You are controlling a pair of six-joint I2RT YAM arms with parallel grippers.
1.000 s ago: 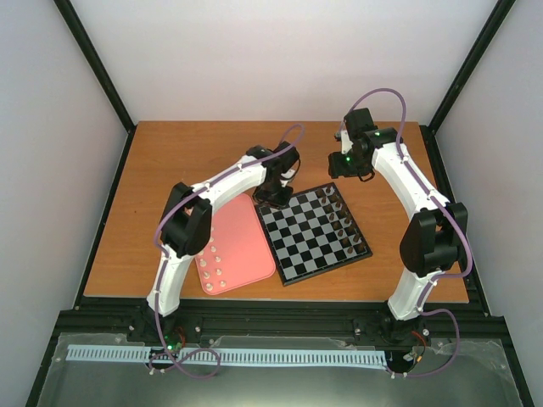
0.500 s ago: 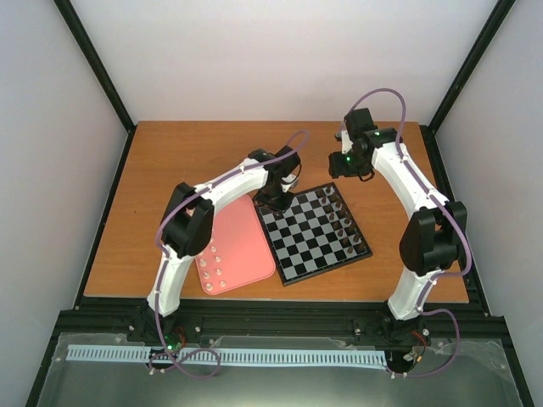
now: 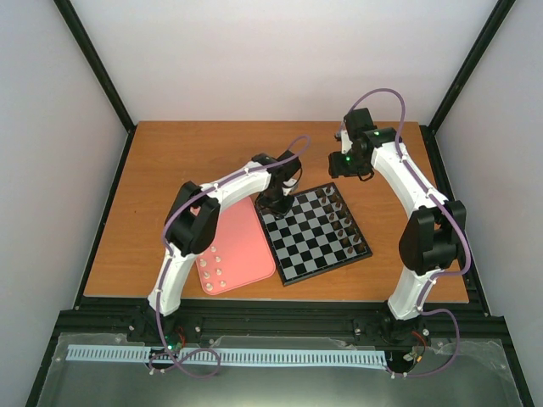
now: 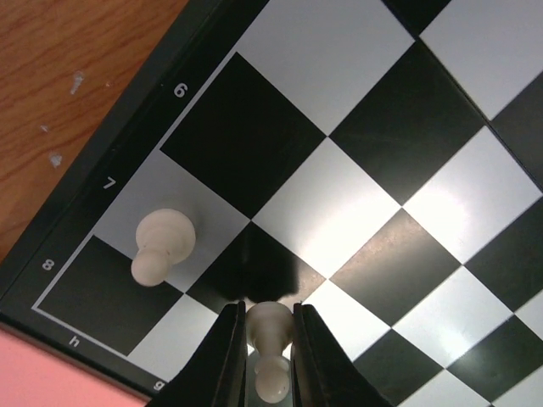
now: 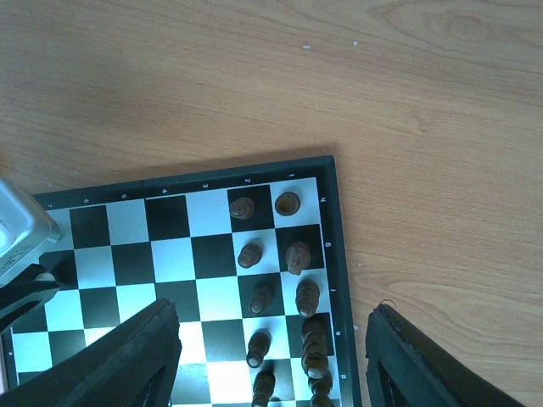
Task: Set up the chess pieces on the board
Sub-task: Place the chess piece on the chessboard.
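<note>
**Over the board (image 4: 280, 110) corner: a cream pawn (image 4: 270, 335) in the left end effector (image 4: 268, 315)**

Between the two dark fingers (image 4: 227, 356) of the left end effector sits the cream pawn, the jaws drawn in narrowly against its sides. It hangs low over the squares near the g mark; which square, and whether its base touches the board, cannot be told. Just beside it, on the white h7 square, a second cream pawn (image 4: 163, 246) stands upright and free. Past the board's black rim lie a sliver of the pink tray (image 4: 34, 386) and the wooden surface (image 4: 68, 76). From above, the left end effector (image 3: 276, 202) is at the far left corner of the board (image 3: 310, 242); the pink tray (image 3: 242, 242) lies just beside the board's left edge, with two short columns of cream pieces (image 3: 216, 267) at its near end. Dark brown pieces (image 3: 341, 222) stand in two rows along the board's right side. The right end effector (image 3: 339, 163) hovers above the surface just beyond the board's far corner, its fingers (image 5: 136, 356) spread wide with nothing between them.
</note>
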